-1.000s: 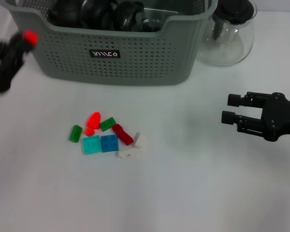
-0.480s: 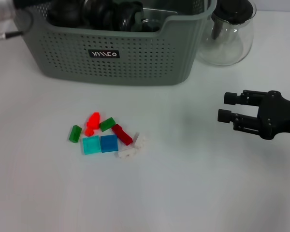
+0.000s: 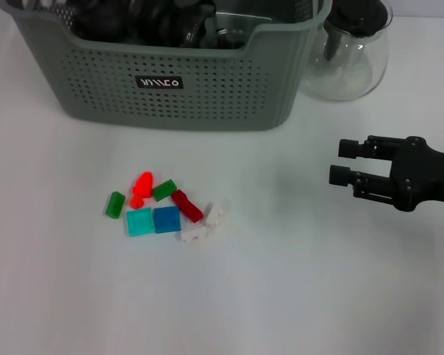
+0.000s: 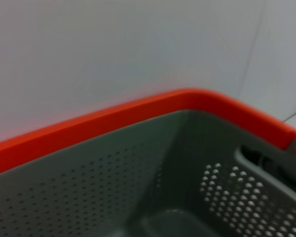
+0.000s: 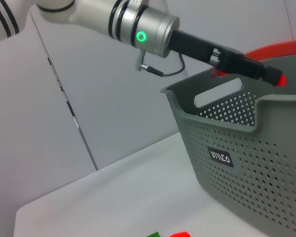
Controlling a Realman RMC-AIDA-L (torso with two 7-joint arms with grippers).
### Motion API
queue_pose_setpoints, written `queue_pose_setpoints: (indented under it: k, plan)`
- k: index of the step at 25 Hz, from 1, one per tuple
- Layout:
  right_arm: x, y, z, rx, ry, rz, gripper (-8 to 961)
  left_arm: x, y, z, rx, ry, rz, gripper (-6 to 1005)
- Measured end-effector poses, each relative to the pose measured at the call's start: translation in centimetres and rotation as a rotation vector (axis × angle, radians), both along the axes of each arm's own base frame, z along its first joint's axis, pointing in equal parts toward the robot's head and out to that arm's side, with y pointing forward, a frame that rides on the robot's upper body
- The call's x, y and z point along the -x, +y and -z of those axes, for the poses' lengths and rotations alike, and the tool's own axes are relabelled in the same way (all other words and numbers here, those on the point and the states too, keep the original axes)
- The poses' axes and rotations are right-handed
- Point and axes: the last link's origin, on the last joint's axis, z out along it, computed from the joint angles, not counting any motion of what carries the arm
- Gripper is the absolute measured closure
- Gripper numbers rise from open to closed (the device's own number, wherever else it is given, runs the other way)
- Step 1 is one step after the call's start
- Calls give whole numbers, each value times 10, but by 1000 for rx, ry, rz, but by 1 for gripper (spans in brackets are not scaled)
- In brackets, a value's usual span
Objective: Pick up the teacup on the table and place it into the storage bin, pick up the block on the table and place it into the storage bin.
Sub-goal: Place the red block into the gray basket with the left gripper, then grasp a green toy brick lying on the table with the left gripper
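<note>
The right gripper (image 3: 340,163) hovers open over the table (image 3: 296,296), right of the scattered blocks (image 3: 166,211). The left gripper (image 5: 271,75) reaches over the storage bin (image 3: 207,96) at the far side, holding something red; its fingers can't be made out.

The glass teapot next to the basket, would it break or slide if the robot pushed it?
The glass teapot is clear glass, so it is probably fragile. Its wide round base suggests that it would slide rather than tip. It stands close beside the storage bin, so a push that way might knock them together.
</note>
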Motion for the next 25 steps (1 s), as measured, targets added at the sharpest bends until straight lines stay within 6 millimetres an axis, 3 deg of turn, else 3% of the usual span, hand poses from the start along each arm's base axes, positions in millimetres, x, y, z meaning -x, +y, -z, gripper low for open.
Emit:
queue_pose_setpoints:
  k: [9,12,17,20,23,24,25]
  plan:
    - [-1,0,-1,-1,0,2,369,-4,3,-1,-43,-69,-32,812]
    - [-2,-1,-1,-2,-1,5,369,2,-9,-20,-79,-261,3,641]
    - [-3,-2,-1,-2,0,10,369,26,-70,-60,-160,-780,315,428]
    - [-3,-2,-1,-5,3,11,369,43,-109,-86,-228,-951,508,350]
    - [-1,0,-1,-4,2,4,369,60,-139,-93,-249,-918,597,273]
    - [-1,0,-1,-4,2,4,369,60,-139,-93,-249,-918,597,274]
    - [-1,0,-1,-4,2,4,369,81,-158,-78,-230,-767,591,275]
